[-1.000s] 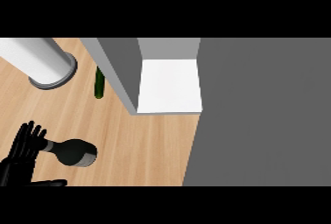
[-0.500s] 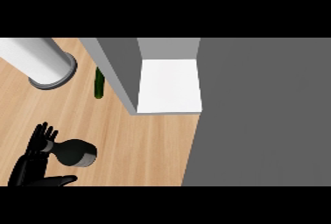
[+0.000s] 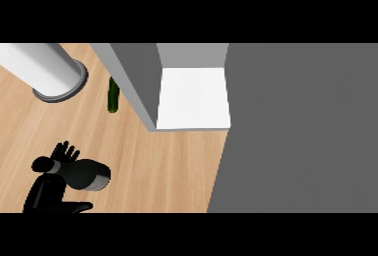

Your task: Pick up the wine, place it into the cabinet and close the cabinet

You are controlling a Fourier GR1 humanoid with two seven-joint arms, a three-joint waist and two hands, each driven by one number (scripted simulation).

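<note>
The wine bottle point(image 3: 113, 96) stands on the wooden counter point(image 3: 170, 165) clear of the open cabinet point(image 3: 193, 97) wall, right at the left hand point(image 3: 65, 152), fingers straight and holding nothing (right hand unseen); judged rigid, weighty, slippery, breakable, best taken round its body.

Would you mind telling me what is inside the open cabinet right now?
The cabinet shows only a bare white floor; no bottle there. Its grey wall hides the part further left. The dark wine bottle stands outside, on the counter.

Dark wine bottle point(image 3: 113, 96) at left hand
</note>
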